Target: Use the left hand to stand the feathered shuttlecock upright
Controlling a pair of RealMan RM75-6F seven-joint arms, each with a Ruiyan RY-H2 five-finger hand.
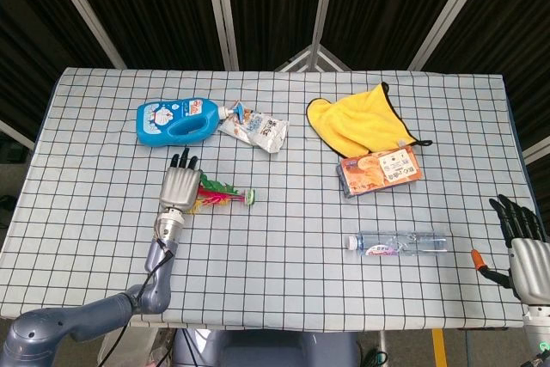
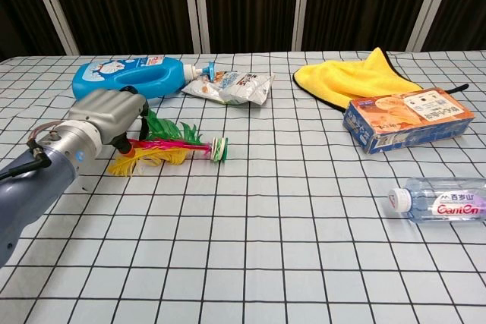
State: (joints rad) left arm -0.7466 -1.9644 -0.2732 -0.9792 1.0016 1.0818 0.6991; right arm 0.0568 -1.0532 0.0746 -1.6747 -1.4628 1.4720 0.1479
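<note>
Left hand (image 2: 106,115) is down at the feathers, grip unclear; better to pinch the shuttlecock (image 2: 171,148) near its base, left of frame.

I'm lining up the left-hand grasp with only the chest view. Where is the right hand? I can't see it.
Observer: The right hand is inside the table's right edge at the near corner, fingers apart, holding nothing.
Operator: From above, does the left hand cover the shuttlecock's base?
Observer: No. The left hand overlies only the feather end of the feathered shuttlecock; the base sticks out bare on the right.
Operator: My view crops the water bottle.
Observer: The water bottle ends short of the right edge.
</note>
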